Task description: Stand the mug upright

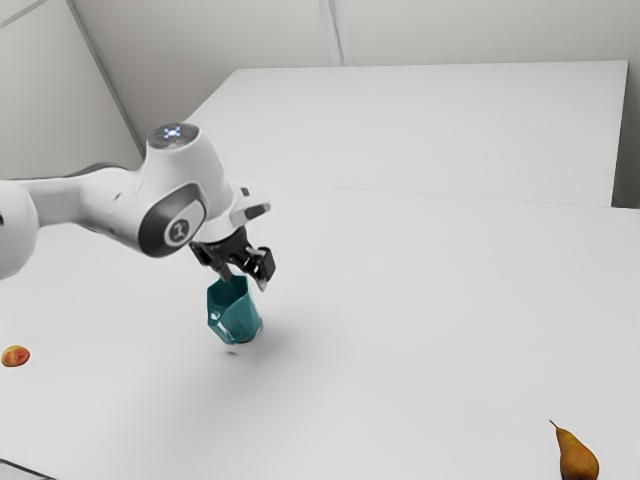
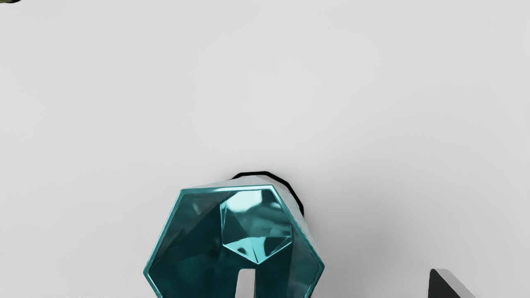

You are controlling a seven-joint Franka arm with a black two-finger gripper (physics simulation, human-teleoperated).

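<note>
In the exterior view, we see the claw (image 1: 244,278) spread. The teal mug (image 1: 235,312) is close under it, toward 6 o'clock from the fingertips, mouth facing up. We cannot tell whether its base sits flat on the white table (image 1: 400,330). From the mug, a red-and-yellow fruit (image 1: 15,356) is well apart near 9 o'clock and a pear (image 1: 577,457) toward 4.

In the wrist view, we find one finger (image 2: 246,283) over the mug's mouth and the other (image 2: 441,286) outside, apart from its wall.

No legible text; round badge (image 1: 180,232) on arm (image 1: 95,205) too small
</note>
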